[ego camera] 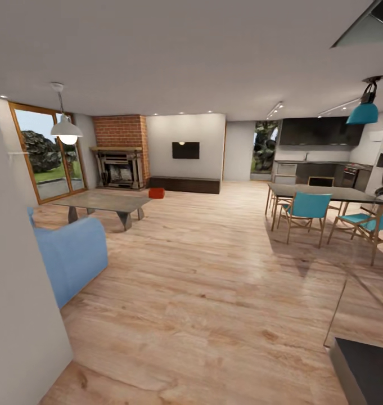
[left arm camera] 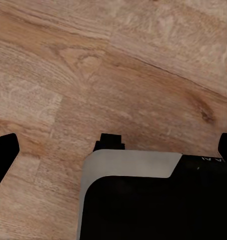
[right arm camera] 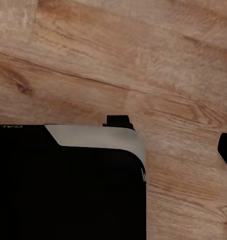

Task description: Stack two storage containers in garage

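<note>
**Status: Living Room, Bin Far From Both Grippers**

Head view: an orange-red bin (ego camera: pixel 156 193) sits on the wood floor (ego camera: pixel 213 292) at about 11 o'clock, far across the room, just in front of the dark low cabinet (ego camera: pixel 184 184) and beside the brick fireplace (ego camera: pixel 121 163). A grey low table (ego camera: pixel 104 201) stands nearer, a blue sofa (ego camera: pixel 73 256) at 9 o'clock, and the dining table with teal chairs (ego camera: pixel 306 211) at 2 o'clock.

Left wrist view: the left gripper (left arm camera: pixel 116 150) hangs over bare planks, fingers (left arm camera: pixel 4 152) spread wide, nothing between them.

Right wrist view: one finger (right arm camera: pixel 226 150) of the right gripper is visible at the frame edge (jaw state cannot be told). The bin is well apart from both grippers.
</note>
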Robot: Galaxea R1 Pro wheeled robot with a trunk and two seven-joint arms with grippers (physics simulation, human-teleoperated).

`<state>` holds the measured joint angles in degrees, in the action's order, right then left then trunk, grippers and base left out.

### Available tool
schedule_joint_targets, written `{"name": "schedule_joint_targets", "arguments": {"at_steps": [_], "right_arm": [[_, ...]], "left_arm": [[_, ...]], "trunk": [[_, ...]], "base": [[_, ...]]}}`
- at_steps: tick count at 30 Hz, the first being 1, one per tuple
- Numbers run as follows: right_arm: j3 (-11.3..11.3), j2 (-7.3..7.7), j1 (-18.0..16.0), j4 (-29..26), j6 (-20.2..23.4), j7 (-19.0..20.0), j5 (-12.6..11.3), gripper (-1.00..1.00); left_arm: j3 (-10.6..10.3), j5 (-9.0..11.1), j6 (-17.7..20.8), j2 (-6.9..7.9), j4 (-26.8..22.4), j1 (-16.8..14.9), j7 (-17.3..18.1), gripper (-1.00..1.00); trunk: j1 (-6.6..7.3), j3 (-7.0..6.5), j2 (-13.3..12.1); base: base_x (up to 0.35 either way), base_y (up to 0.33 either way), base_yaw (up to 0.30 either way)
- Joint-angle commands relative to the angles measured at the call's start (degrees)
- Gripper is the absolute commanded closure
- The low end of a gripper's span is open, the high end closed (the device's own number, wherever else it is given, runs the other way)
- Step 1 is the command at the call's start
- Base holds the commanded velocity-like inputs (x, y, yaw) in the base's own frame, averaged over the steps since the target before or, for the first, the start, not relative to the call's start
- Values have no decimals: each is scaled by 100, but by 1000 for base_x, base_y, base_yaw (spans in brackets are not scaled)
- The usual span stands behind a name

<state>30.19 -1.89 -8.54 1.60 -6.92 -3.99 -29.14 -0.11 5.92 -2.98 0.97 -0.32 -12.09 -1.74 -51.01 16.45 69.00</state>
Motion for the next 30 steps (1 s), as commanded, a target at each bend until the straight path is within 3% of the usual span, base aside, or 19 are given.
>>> {"name": "schedule_joint_targets", "arguments": {"at_steps": [1, 30], "right_arm": [[48, -5, -7, 17, -29, -5, -48, -100], [48, -5, -7, 18, -29, -5, -48, -100]], "left_arm": [[-7, 59, -18, 0, 5, -4, -2, -100], [-7, 59, -18, 0, 5, -4, -2, -100]], "trunk": [[-4, 7, 4], [-4, 7, 4]], "base": [[316, 0, 0], [316, 0, 0]]}}
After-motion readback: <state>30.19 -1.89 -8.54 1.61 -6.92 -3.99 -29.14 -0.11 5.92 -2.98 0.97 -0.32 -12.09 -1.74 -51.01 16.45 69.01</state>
